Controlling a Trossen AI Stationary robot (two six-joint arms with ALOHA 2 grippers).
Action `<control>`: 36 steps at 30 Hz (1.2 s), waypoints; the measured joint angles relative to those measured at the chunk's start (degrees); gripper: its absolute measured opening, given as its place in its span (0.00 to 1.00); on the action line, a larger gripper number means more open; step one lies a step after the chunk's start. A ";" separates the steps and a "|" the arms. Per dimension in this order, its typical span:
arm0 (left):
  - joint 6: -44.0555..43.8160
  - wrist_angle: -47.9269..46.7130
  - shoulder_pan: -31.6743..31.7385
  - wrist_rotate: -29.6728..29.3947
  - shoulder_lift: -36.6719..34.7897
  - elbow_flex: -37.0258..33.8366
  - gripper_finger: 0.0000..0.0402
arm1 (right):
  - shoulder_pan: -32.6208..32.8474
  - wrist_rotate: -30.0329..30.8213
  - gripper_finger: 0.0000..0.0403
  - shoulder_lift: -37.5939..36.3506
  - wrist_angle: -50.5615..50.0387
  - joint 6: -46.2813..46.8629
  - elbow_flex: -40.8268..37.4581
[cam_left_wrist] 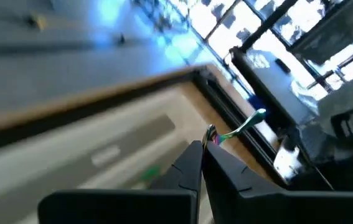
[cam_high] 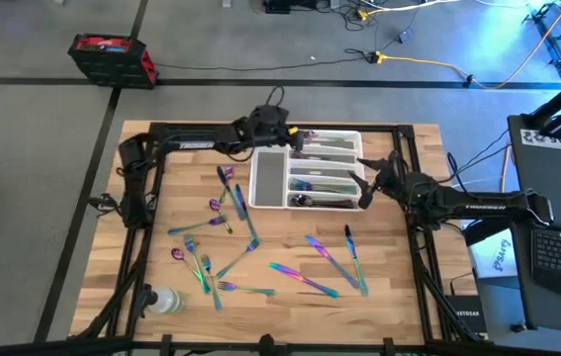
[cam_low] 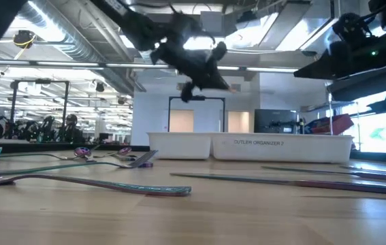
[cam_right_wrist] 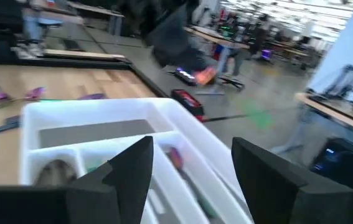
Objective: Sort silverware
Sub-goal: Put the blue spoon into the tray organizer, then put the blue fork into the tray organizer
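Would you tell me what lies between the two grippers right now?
In the high view, the white tray with sorted silverware lies between the left gripper, above its far edge, and the right gripper beside it.

motion-blurred tray (cam_left_wrist: 120, 146), slim utensil (cam_left_wrist: 238, 129) mostly hidden behind left gripper (cam_left_wrist: 202, 149)

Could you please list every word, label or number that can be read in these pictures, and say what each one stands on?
"CUTLER ORGANIZER 2" as far as it reads: on the white tray, facing the low view.
"TROSSEN": white lettering on the right arm, barely legible.
White lettering on the left arm: too small to read.
Papers beside the table: print unreadable.
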 joint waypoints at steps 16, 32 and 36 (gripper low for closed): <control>-9.12 -16.78 0.97 -0.93 9.28 10.52 0.04 | 0.00 5.37 0.50 0.04 -1.65 4.42 0.00; -0.39 -20.81 2.03 -8.50 9.70 10.54 0.16 | 0.00 5.41 0.50 0.04 -2.89 6.08 0.00; 5.41 -21.73 1.39 -5.24 9.70 11.04 0.16 | -0.02 5.46 0.50 0.04 -2.87 6.08 0.00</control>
